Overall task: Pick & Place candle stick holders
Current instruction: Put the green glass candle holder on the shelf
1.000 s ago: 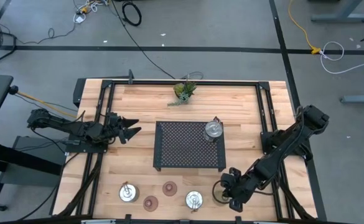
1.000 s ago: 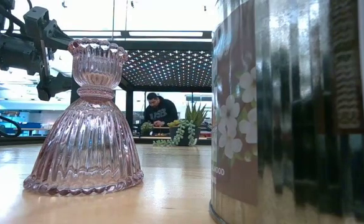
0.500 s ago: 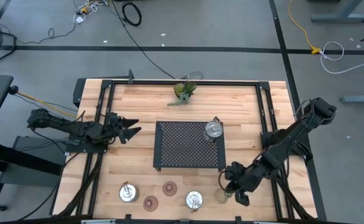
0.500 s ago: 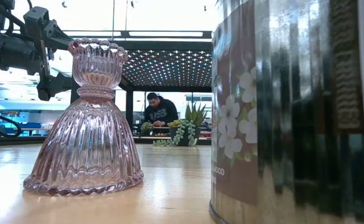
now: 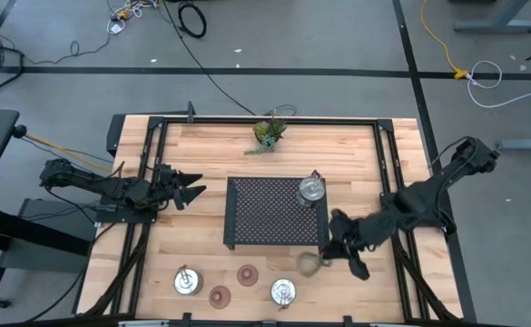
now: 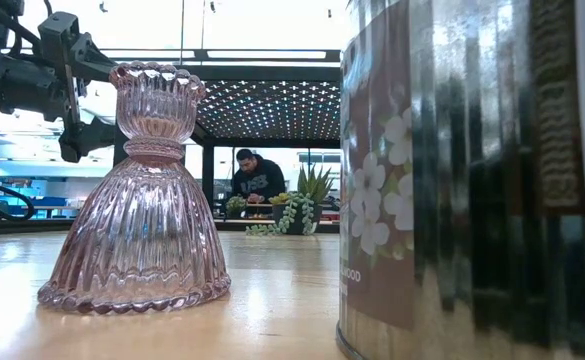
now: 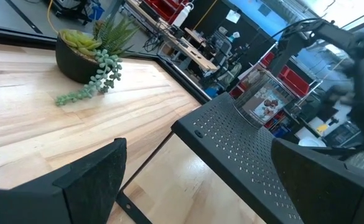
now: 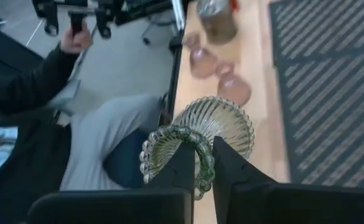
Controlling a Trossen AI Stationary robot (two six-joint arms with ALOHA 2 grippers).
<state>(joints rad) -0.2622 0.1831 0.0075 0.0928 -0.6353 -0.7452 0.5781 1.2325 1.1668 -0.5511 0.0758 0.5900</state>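
Note:
My right gripper (image 5: 327,256) is shut on the olive-green ribbed glass holder (image 5: 310,263), just off the near right corner of the black perforated tray (image 5: 265,213). One silver holder (image 5: 311,189) stands on the tray's far right corner. Two more silver holders (image 5: 187,282) (image 5: 283,292) and two brownish-red ones (image 5: 247,273) (image 5: 220,295) stand on the table near its near edge. My left gripper (image 5: 195,191) waits open and empty at the table's left, also in its wrist view (image 7: 200,186). My right gripper pinches the scalloped rim of the green holder's cup (image 8: 201,163). One finger (image 8: 183,171) is inside the cup's opening and the other (image 8: 231,177) is outside. The holder lies on its side beyond the fingertips, its flared base (image 8: 225,124) pointing away, and looks clear of the table.
A potted plant sprig (image 5: 268,134) stands at the far middle of the table. In the low view a pink glass holder (image 6: 137,200) and a shiny tin (image 6: 472,180) stand close to the camera. A person (image 8: 38,118) is beside the table's near edge.
My right gripper has risen from the table's near right area and gone toward the far edge and a little left, toward the tray's near right corner. It carries the green holder, which has come up off the table and tipped onto its side.

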